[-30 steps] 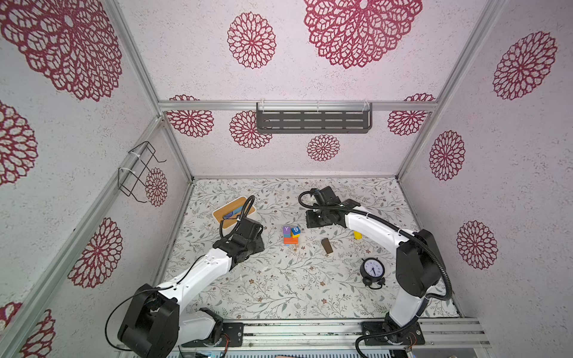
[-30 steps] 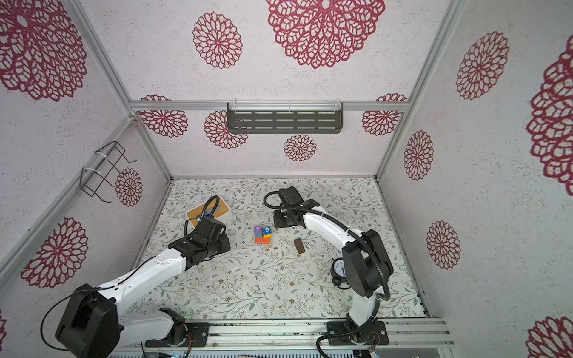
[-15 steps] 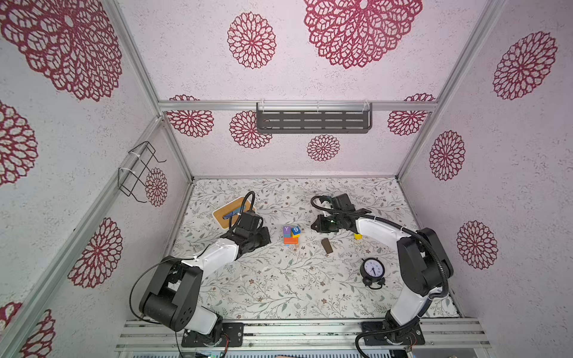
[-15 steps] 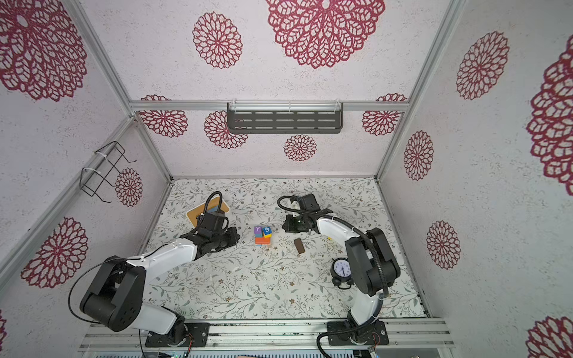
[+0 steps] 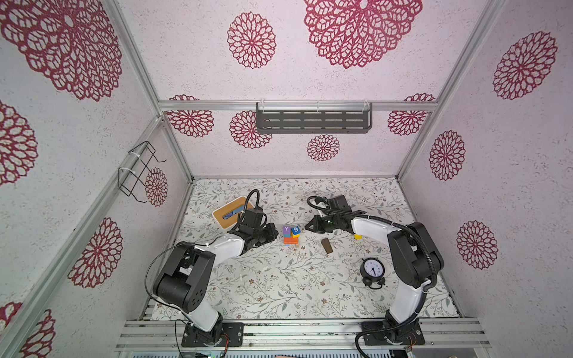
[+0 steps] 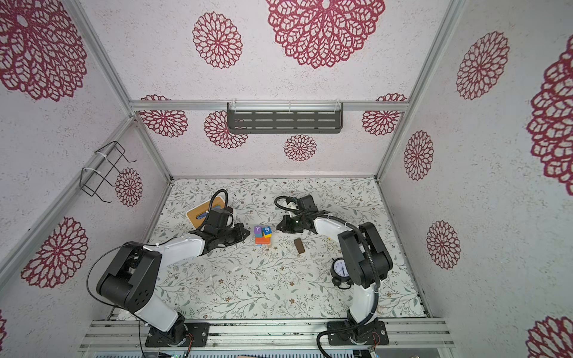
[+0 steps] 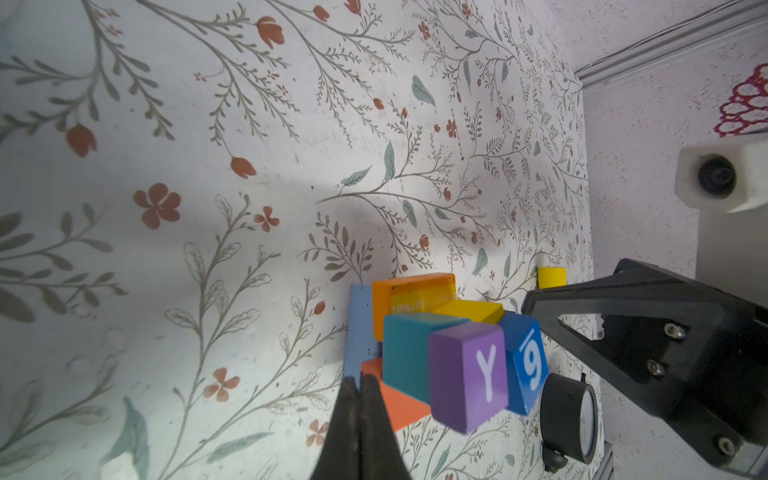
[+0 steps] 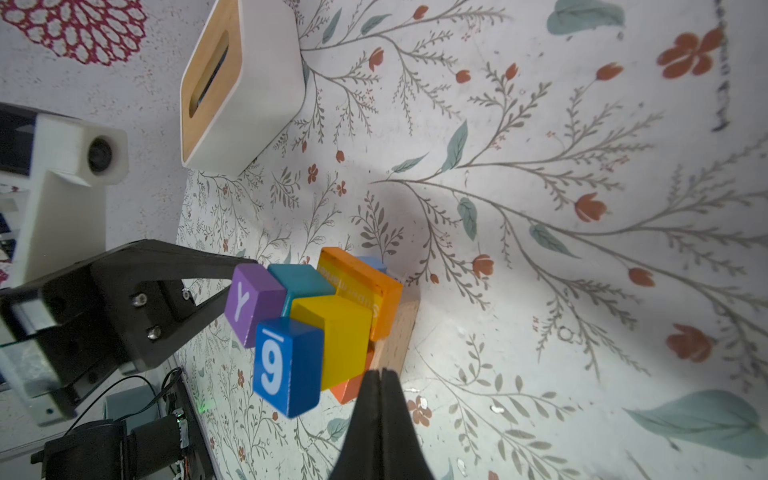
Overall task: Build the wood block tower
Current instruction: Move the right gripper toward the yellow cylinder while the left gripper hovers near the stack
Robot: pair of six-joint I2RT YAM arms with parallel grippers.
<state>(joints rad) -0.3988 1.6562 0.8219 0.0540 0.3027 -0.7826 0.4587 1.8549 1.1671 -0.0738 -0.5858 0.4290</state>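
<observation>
The tower (image 5: 290, 235) (image 6: 263, 235) stands mid-table: orange, light blue and tan wood blocks low down, teal and yellow above, a purple "Y" cube (image 7: 467, 374) and a blue "9" cube (image 8: 286, 365) on top. My left gripper (image 5: 277, 233) (image 7: 359, 380) is shut and empty, its tip close to the tower's left side. My right gripper (image 5: 306, 227) (image 8: 380, 372) is shut and empty, its tip close to the tower on the opposite side. A dark brown bar (image 5: 326, 245) and a small yellow block (image 5: 358, 237) lie loose to the right.
A white box with a wooden lid (image 5: 231, 212) sits behind the left arm. A black alarm clock (image 5: 373, 269) stands front right, near the right arm's base. Enclosure walls ring the floral table; a dark shelf (image 5: 313, 117) hangs on the back wall.
The left gripper has moved close to the tower and its arm has folded back. The right gripper has come down at the tower's other side.
</observation>
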